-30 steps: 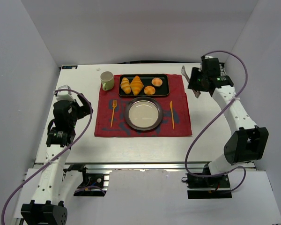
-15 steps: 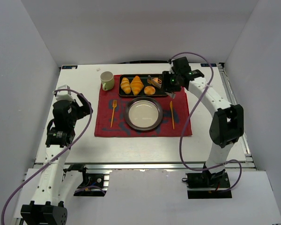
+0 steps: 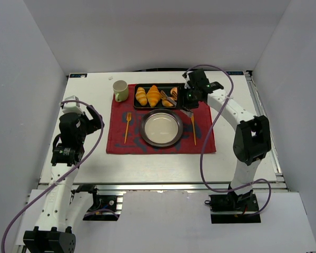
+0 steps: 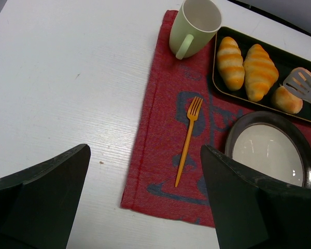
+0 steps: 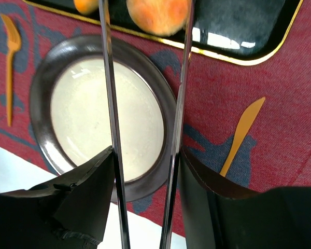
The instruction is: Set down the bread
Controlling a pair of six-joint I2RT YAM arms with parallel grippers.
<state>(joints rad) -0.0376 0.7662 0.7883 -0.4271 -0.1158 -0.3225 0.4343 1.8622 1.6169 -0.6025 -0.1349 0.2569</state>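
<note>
- Metal tongs (image 5: 111,104) are gripped firmly in the right gripper (image 5: 145,155). Their arms are spread to straddle one bun (image 5: 158,13) on the tray (image 5: 238,31) at the top of the frame, probably to line up a pinch.
- Just below the tray, the plate (image 5: 78,119) holds nothing and is the likely drop spot.
- Over the cloth (image 4: 160,129) edge, the left gripper (image 4: 144,155) hangs released, well away from the tray.
- The top edge cuts off this bun and the other bun (image 5: 85,4), so I cannot tell whether the tong tips touch it.
- In the left wrist view, the tongs' slotted head hides part of a bun on the tray.
</note>
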